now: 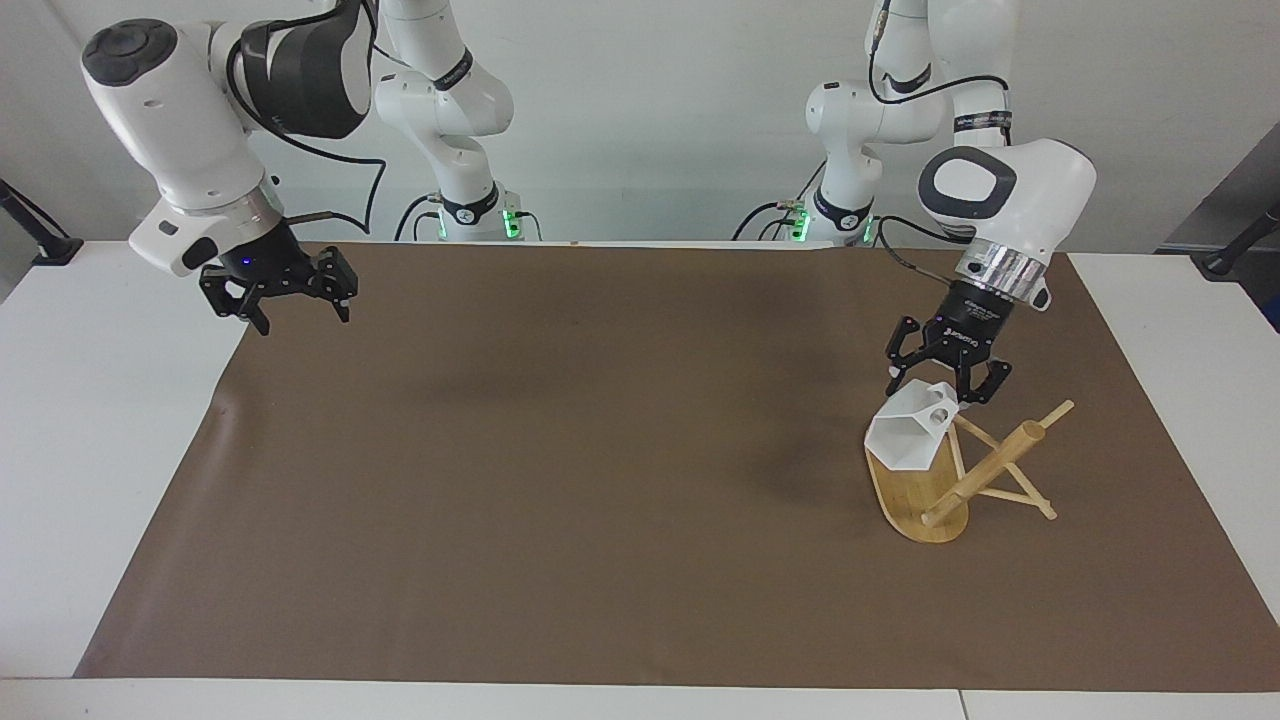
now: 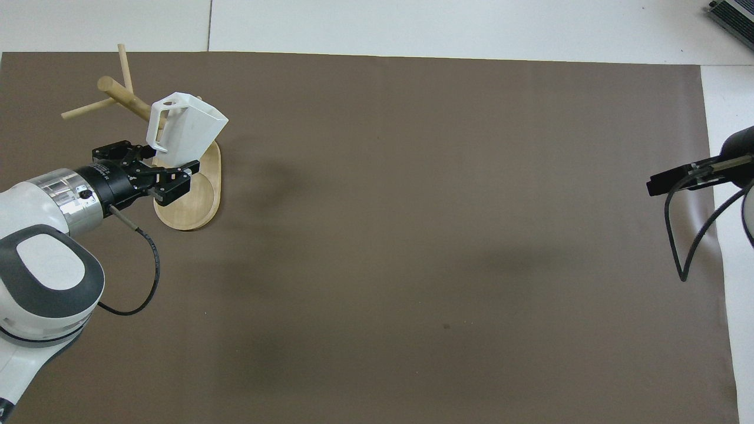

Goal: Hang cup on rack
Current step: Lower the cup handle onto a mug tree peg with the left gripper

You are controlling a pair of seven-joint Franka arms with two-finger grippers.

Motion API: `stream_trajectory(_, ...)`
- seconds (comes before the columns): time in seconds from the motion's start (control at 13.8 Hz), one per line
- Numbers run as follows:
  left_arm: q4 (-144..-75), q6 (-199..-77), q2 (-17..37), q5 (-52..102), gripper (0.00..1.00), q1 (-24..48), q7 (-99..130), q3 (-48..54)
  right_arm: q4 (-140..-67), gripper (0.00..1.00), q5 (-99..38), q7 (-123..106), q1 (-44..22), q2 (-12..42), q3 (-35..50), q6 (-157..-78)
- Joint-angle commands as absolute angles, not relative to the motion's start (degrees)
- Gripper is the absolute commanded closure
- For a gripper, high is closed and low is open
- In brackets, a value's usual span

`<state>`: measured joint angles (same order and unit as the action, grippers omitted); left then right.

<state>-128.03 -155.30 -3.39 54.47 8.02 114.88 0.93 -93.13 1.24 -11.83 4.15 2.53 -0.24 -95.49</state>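
Gripping the cup (image 1: 912, 436) by its body in the left end effector (image 1: 948, 388) over the rack (image 1: 965, 470), handle hole facing the tilted pegs, right end effector (image 1: 282, 300) waiting open at the counter's edge.

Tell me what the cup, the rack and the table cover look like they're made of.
Cup: matte white with sharp flat facets, likely plastic or unglazed ceramic; can't tell which.
Rack: pale wood, possibly bamboo, with grain lines showing on its oval base.
Table cover: thin brown matte sheet, paper or vinyl, slightly rippled at one edge.
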Motion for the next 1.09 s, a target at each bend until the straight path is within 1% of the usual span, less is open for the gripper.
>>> stream_trajectory(0.0,-128.2,-157.8,-2.6,53.9,1.00,9.1,117.2,0.4,-93.3,0.00,2.2,-7.1,4.5,1.1,0.4,-93.8)
stream_trajectory(0.44,-128.1,-159.3,-1.8,53.9,1.00,9.5,120.3,0.4,-93.4,0.00,1.5,-3.4,4.4,0.0,0.4,-93.7)
stream_trajectory(1.02,-127.9,-160.1,-1.6,54.1,1.00,9.0,123.7,0.4,-93.5,0.00,1.2,-1.8,4.3,0.0,1.2,-94.2)
